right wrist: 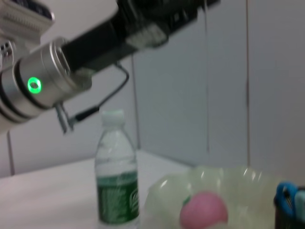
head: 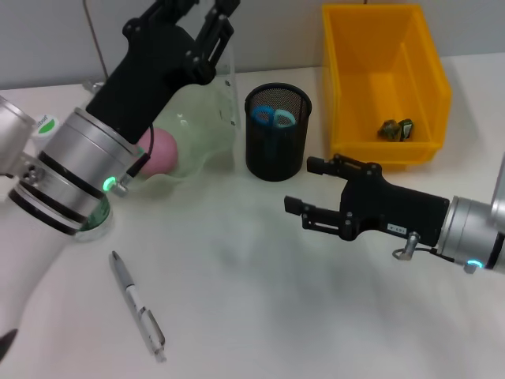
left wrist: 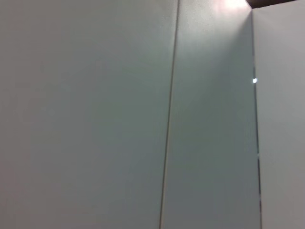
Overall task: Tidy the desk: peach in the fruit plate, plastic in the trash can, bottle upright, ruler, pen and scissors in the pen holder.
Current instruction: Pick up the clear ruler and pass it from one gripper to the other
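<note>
Left gripper (head: 215, 17) is raised high over the fruit plate (head: 207, 138), fingers closed on a clear ruler (head: 230, 87) that hangs down, its lower end above the gap between the plate's rim and the pen holder (head: 278, 133). The left wrist view shows only blank wall.

Right gripper (head: 304, 189) hovers above the table (head: 260, 300) just in front of the pen holder, jaws spread wide, empty.

The peach (head: 164, 151) sits in the fruit plate. Blue scissors handles (head: 272, 118) stick up inside the pen holder. The yellow bin (head: 383, 79) stands just right of the holder, near the back edge, with crumpled plastic (head: 396, 129) at its bottom. The pen (head: 138, 306) lies flat on the table near the front left, well apart from everything, with open surface around it. The bottle (right wrist: 116, 174) stands upright left of the plate, mostly hidden by the left arm in the head view.
</note>
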`<state>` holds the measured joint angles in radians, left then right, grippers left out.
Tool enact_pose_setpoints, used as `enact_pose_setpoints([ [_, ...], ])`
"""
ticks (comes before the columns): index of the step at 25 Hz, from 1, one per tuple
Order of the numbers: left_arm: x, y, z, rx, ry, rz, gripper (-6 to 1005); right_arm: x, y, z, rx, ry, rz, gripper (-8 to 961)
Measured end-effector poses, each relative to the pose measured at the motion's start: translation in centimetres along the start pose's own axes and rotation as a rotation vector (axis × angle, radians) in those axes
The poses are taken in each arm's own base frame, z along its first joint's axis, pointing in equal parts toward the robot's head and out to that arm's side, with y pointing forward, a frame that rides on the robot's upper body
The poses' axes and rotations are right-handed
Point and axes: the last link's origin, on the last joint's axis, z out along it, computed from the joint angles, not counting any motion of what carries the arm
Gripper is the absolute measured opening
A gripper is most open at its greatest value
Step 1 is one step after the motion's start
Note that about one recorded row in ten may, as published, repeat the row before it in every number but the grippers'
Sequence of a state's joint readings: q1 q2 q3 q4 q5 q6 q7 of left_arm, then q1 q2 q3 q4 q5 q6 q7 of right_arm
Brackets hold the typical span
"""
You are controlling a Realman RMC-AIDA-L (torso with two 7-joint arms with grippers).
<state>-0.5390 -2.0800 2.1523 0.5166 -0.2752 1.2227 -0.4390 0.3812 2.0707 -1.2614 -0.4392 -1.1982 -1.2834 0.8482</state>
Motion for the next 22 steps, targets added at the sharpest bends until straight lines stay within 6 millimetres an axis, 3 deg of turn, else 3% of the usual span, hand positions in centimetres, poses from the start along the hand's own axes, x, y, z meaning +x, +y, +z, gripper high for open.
enact_pose_setpoints([
  [7,-0.9,1.7,-0.7,0.024,-0.006,0.058,393,-0.8,0.6,0.4,0.094,-0.194,0.002,753],
  [17,-2.1,3.3,-2.1,0.029,-0.042,0.052,394,-1.6,1.1,2.8,0.021,-0.203,0.011,752],
  [22,-2.7,4.0,-2.9,0.016,-0.07,0.041,394,-1.8,1.2,3.0,0.008,-0.212,0.018,752],
])
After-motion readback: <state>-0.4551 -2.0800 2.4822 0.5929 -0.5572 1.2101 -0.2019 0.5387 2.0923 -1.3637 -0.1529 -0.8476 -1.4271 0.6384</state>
